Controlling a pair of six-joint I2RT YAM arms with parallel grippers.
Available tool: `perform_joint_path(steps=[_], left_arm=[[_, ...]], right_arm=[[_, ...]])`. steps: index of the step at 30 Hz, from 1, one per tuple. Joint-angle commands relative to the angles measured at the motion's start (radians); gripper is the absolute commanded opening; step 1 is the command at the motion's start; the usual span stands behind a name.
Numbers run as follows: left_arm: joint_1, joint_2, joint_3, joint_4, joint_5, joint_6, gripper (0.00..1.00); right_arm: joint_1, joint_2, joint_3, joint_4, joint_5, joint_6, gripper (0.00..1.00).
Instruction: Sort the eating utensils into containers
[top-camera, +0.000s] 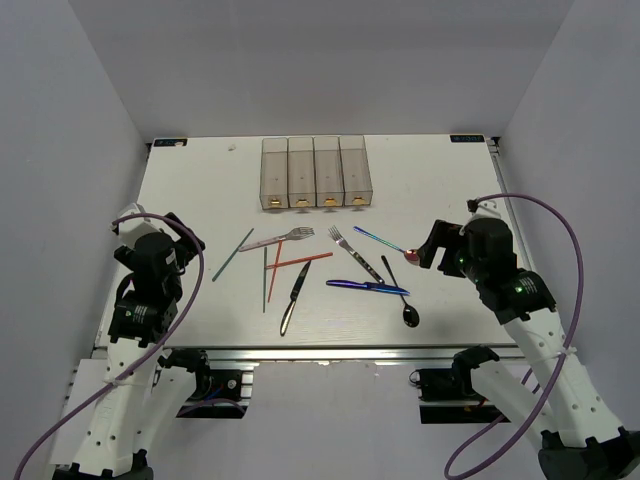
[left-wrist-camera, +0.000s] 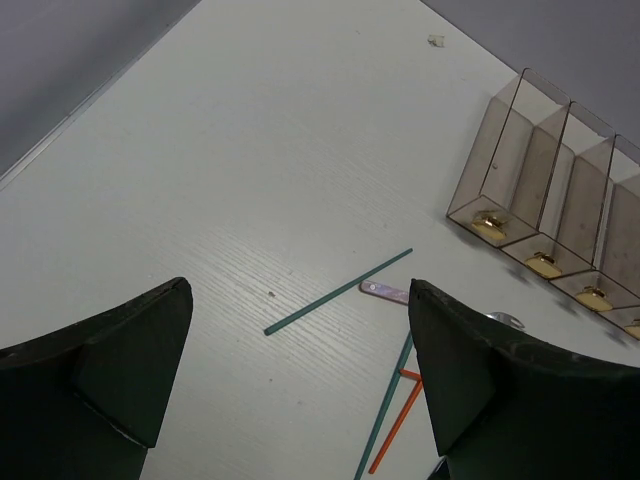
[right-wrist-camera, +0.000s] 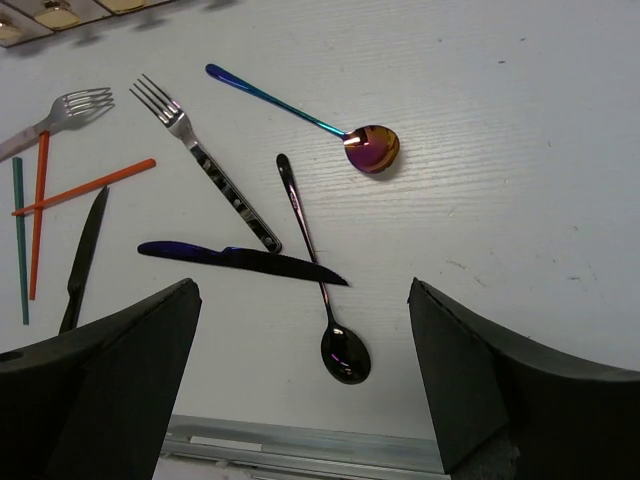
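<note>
Wide-open, empty left gripper (left-wrist-camera: 300, 288) and right gripper (right-wrist-camera: 302, 288); forks (top-camera: 355, 255), knives (top-camera: 370, 287), spoons (top-camera: 410, 317), chopsticks (top-camera: 233, 255) scattered mid-frame below four clear bins (top-camera: 316, 172).

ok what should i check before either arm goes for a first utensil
1. Left gripper open, empty: ok.
2. Right gripper open, empty: ok.
3. Containers free of utensils: ok.
4. Rainbow spoon lying clear of the others: ok.
5. Blue knife free to lift: not ok, it crosses the black spoon at its handle.
6. Red chopsticks separate: not ok, they cross each other and a teal chopstick.
</note>
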Motion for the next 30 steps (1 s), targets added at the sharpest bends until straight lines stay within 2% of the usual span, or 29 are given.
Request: perform_joint_path(steps=[1, 4, 9, 15, 19, 21, 22, 23, 24, 25, 26, 28, 29, 30], left_arm=[[0.001, -0.006, 0.018, -0.004, -0.016, -0.004, 0.98], [0.001, -0.004, 0.017, -0.003, -0.012, -0.003, 0.98], [0.003, -0.003, 0.015, -0.001, -0.006, -0.001, 0.98], [0.003, -0.004, 0.015, 0.0, 0.001, -0.001, 0.98], [0.001, -0.004, 0.011, 0.006, 0.02, -0.001, 0.98], [0.001, -0.003, 0.006, 0.01, 0.028, 0.0, 0.98], [0.001, -0.003, 0.006, 0.01, 0.031, 0.002, 0.98], [0.001, -0.003, 0.006, 0.011, 0.033, 0.001, 0.98], [0.001, 0.0, 0.004, 0.011, 0.034, 0.001, 0.98], [0.001, 0.0, 0.004, 0.011, 0.034, -0.001, 0.98], [0.003, 0.002, 0.003, 0.013, 0.039, -0.001, 0.98], [0.003, 0.0, 0.001, 0.014, 0.042, -0.001, 0.98], [0.001, -0.001, 0.001, 0.014, 0.039, -0.003, 0.98], [0.001, 0.0, 0.001, 0.011, 0.037, -0.003, 0.98]], right_arm=[[-0.002, 0.012, 0.055, -0.01, 0.055, 0.035, 0.89], [-0.002, 0.015, 0.068, -0.015, 0.075, 0.069, 0.89], [-0.002, 0.009, 0.068, 0.017, -0.011, 0.135, 0.89], [0.01, 0.09, 0.086, 0.031, 0.001, 0.208, 0.89], [0.131, 0.153, 0.072, 0.071, 0.104, 0.325, 0.89], [0.208, 0.217, 0.08, 0.059, 0.235, 0.429, 0.89], [0.302, 0.24, 0.087, 0.045, 0.306, 0.479, 0.89], [0.355, 0.298, 0.11, 0.028, 0.436, 0.591, 0.89], [0.407, 0.335, 0.126, -0.017, 0.502, 0.662, 0.89], [0.523, 0.373, 0.144, -0.05, 0.574, 0.74, 0.89], [0.568, 0.477, 0.205, -0.097, 0.678, 0.911, 0.89], [0.629, 0.596, 0.285, -0.268, 0.701, 1.071, 0.89], [0.645, 0.713, 0.325, -0.315, 0.699, 1.143, 0.89], [0.656, 0.771, 0.401, -0.364, 0.696, 1.291, 0.89]])
